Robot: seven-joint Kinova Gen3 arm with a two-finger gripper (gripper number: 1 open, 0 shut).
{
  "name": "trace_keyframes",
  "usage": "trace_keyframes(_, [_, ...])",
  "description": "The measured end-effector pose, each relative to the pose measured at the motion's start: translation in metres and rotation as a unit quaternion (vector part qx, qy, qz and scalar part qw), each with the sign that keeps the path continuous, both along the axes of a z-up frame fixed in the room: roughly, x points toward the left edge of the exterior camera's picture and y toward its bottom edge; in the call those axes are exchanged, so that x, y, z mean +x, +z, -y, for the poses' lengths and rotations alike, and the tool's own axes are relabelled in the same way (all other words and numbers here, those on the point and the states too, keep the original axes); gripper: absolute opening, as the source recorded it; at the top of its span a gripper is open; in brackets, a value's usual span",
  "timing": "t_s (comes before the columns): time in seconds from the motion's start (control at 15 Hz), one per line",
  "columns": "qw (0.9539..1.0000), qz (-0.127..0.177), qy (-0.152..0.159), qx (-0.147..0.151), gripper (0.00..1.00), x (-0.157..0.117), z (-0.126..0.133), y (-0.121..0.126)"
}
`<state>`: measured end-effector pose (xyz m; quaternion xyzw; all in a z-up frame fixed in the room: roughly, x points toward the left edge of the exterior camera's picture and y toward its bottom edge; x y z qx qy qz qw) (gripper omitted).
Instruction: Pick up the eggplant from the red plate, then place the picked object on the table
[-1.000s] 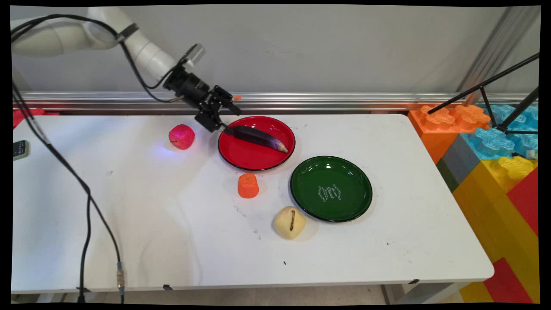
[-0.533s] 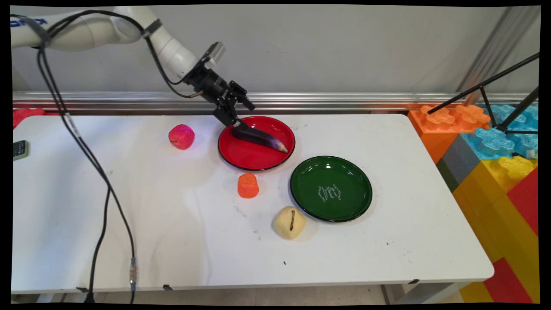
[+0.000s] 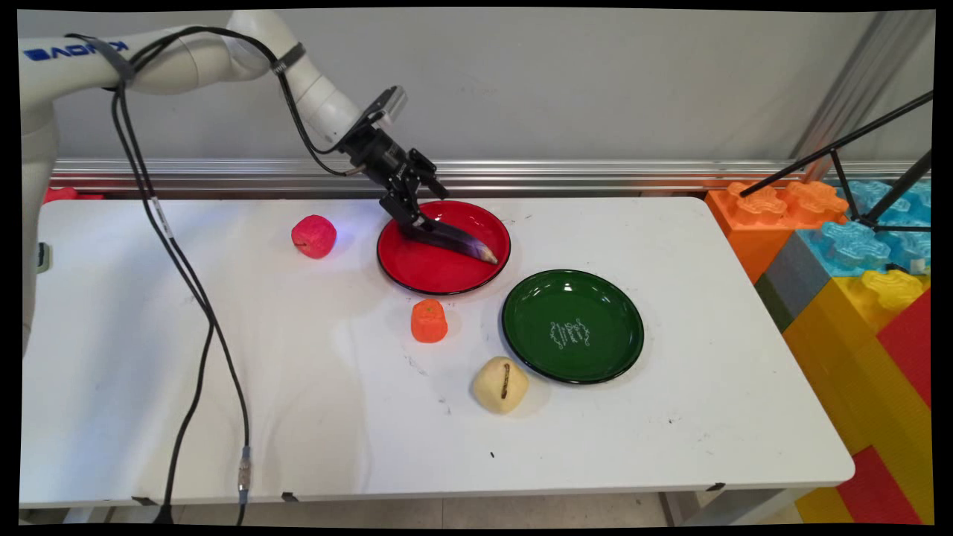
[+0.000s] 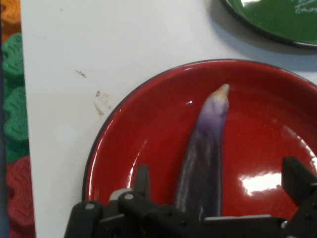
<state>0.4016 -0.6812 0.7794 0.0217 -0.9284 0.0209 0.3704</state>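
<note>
A dark purple eggplant (image 3: 456, 240) lies across the red plate (image 3: 432, 274) at the table's far middle, its pale tip pointing right and toward the near edge. My gripper (image 3: 419, 222) is down over the eggplant's thick left end. In the hand view the eggplant (image 4: 208, 144) runs up between the two fingers (image 4: 142, 178), which stand wide apart on either side of it without touching it; the gripper (image 4: 218, 176) is open. The red plate (image 4: 138, 134) fills most of that view.
A green plate (image 3: 573, 350) sits to the right of and nearer than the red one, its rim (image 4: 277, 27) also in the hand view. A red fruit (image 3: 313, 236), an orange piece (image 3: 429, 321) and a pale yellow fruit (image 3: 500, 384) lie around. Big coloured blocks (image 3: 856, 260) stand at the right.
The arm has swung right and the gripper has come from the plate's left rim to over the eggplant's thick end. The eggplant and plates have stayed put.
</note>
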Motion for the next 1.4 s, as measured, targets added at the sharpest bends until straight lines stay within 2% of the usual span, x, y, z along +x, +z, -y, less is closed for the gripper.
trace_keyframes(1.0, [0.9994,0.029,-0.011,0.017,1.00,-0.004,0.016,-0.044])
trace_keyframes(1.07, [0.9994,0.029,-0.011,0.017,0.00,-0.004,0.017,-0.046])
trace_keyframes(1.4, [0.9994,0.028,-0.009,0.021,0.00,-0.005,0.019,-0.050])
